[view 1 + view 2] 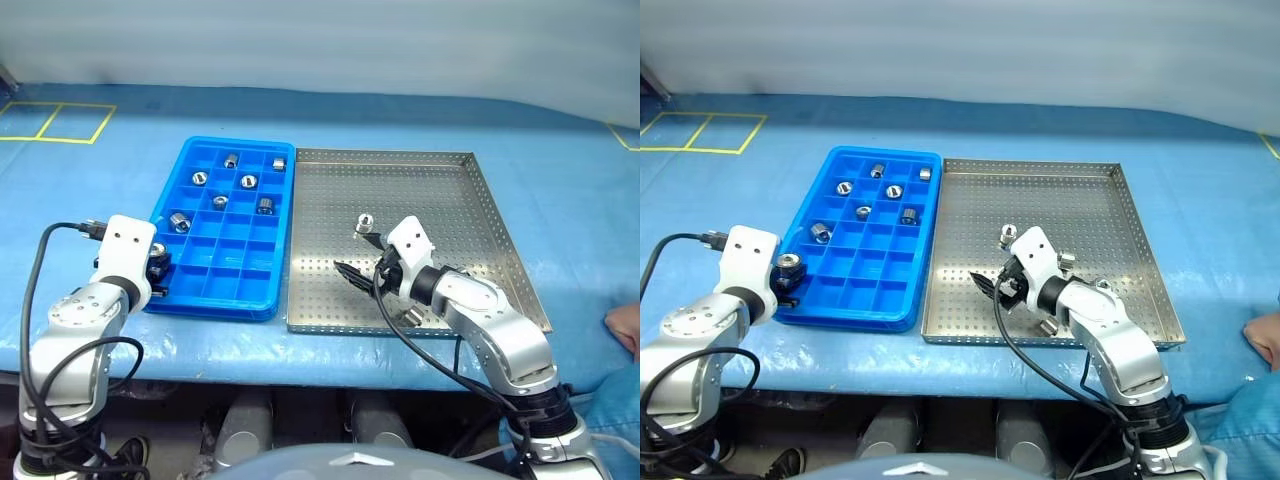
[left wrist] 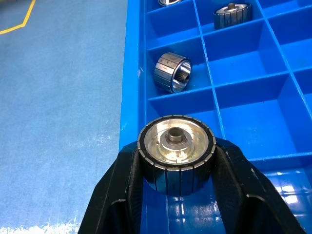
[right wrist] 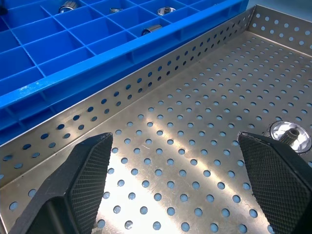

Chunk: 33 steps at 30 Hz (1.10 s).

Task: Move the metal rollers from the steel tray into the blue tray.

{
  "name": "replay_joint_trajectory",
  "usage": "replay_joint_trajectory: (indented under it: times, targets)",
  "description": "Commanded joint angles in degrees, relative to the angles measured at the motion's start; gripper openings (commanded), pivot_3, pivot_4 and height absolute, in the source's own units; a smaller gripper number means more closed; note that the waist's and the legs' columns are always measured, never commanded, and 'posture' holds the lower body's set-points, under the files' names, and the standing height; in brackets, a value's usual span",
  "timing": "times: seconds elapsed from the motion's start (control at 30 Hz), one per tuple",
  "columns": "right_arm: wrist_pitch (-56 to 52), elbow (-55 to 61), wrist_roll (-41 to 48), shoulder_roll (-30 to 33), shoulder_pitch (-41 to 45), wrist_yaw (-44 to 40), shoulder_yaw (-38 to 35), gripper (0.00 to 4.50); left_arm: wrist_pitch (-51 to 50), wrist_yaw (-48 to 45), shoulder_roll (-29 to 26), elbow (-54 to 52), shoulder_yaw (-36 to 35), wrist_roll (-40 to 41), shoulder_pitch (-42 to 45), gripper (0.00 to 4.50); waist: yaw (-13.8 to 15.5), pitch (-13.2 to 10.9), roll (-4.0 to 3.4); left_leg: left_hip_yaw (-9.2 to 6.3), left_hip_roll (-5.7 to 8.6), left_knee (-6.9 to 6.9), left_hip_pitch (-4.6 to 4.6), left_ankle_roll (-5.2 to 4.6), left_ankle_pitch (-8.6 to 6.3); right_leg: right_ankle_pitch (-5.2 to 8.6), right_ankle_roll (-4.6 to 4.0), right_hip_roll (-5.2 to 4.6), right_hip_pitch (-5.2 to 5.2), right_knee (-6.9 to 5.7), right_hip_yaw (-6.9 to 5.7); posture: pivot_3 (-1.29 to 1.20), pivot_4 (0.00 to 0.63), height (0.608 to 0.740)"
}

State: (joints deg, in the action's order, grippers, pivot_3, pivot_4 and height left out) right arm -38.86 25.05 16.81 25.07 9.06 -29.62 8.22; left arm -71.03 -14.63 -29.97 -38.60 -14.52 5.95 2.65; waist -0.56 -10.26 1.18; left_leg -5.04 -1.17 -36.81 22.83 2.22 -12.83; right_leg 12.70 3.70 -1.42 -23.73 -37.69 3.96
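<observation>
My left gripper [image 2: 178, 155] is shut on a metal roller [image 2: 176, 139], a ribbed silver cylinder held over the near left corner of the blue tray [image 1: 240, 272]. Several more rollers lie in the tray's far compartments. My right gripper [image 1: 360, 275] stands open low over the steel tray [image 1: 420, 195], its fingers pointing toward the blue tray with nothing between them. One loose roller [image 1: 365, 224] sits just beyond that gripper. Another roller [image 1: 411, 317] lies by the steel tray's front rim under the right arm.
Both trays sit side by side on a blue covered table, near its front edge. Yellow tape lines [image 1: 60, 122] mark the cover at the far left. A person's hand [image 1: 625, 328] rests at the right edge of the table.
</observation>
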Motion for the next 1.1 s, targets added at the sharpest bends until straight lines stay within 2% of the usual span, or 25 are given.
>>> replay_joint_trajectory:
  times: [0.03, 0.2, 0.33, 0.53, 0.7, 0.8, 0.9, 1.1]
  targets:
    - [1.5, 1.3, -0.2, -0.3, 0.3, 0.3, -0.6, 4.33, -0.6, -0.3, -0.9, -2.2, -1.1, 0.4, -0.4, 1.67, -0.1, 0.0, 0.0, 0.0, 0.0, 0.01, 0.0, 0.0, 0.0, 0.0, -0.01, 0.0, -0.01, 0.0, 0.0, 0.11, 0.15, 0.74]
    - [1.4, 1.5, -0.7, -0.6, -0.1, 1.0, -1.1, 4.33, -0.5, -1.3, -0.8, -2.6, -0.5, 1.6, -1.1, 1.67, -0.1, 0.0, 0.0, 0.0, -0.01, 0.05, 0.0, 0.01, 0.0, 0.01, -0.02, 0.0, -0.02, 0.0, 0.0, 0.09, 0.15, 0.74]
    - [1.4, 1.6, -0.8, -0.6, -0.2, 1.5, -1.2, 4.33, -1.0, -1.8, -1.2, -2.6, -1.0, 2.1, -0.6, 2.98, -0.1, 0.0, 0.0, 0.0, -0.01, 0.04, -0.01, 0.01, 0.0, 0.01, -0.02, 0.0, -0.02, 0.0, 0.0, 0.08, 0.15, 0.74]
    - [1.4, 1.3, -0.9, -0.8, -0.1, 2.0, -1.5, 4.33, 0.8, -4.5, 0.8, -3.6, -3.7, 6.2, 1.6, 2.98, -0.1, 0.0, 0.0, 0.01, -0.01, 0.03, 0.0, 0.01, -0.01, 0.01, -0.02, 0.0, -0.02, 0.0, -0.01, 0.08, 0.15, 0.74]
    - [1.5, 1.4, -1.2, -0.8, -0.2, 2.7, -1.5, 4.33, 6.0, -5.8, 8.2, -1.6, -1.7, 12.2, 10.5, 2.98, 0.2, 0.0, 0.02, -0.03, 0.0, -0.07, 0.06, 0.01, 0.0, 0.0, 0.0, -0.01, 0.03, 0.02, -0.07, 0.06, 0.15, 0.74]
    - [1.3, 1.9, -1.7, -1.0, -0.4, 3.8, -1.9, 4.33, 12.9, -7.6, 8.8, 5.2, 9.3, 10.1, 15.2, 2.98, -0.1, 0.0, 0.02, -0.03, 0.03, -0.19, 0.06, 0.01, 0.0, -0.04, 0.05, -0.02, 0.09, 0.02, -0.04, 0.03, 0.15, 0.74]
    - [0.6, 3.3, -1.8, 0.2, -1.5, 3.5, -1.7, 4.33, 22.8, -9.4, 11.2, 16.6, 18.1, 7.2, 20.1, 2.98, -0.4, 0.0, 0.02, 0.03, 0.06, -0.18, 0.03, 0.01, 0.0, -0.05, 0.07, -0.03, 0.1, 0.02, 0.02, 0.0, 0.15, 0.74]
    - [0.2, 7.2, -1.7, 1.2, -4.5, 3.6, -2.1, 4.33, 42.7, -10.8, 19.4, 46.5, 25.4, 1.5, 31.1, 2.98, -1.8, 0.0, 0.02, 0.03, 0.04, -0.13, 0.11, -0.04, -0.03, -0.05, 0.07, 0.02, 0.0, 0.04, 0.02, -0.08, 0.15, 0.74]
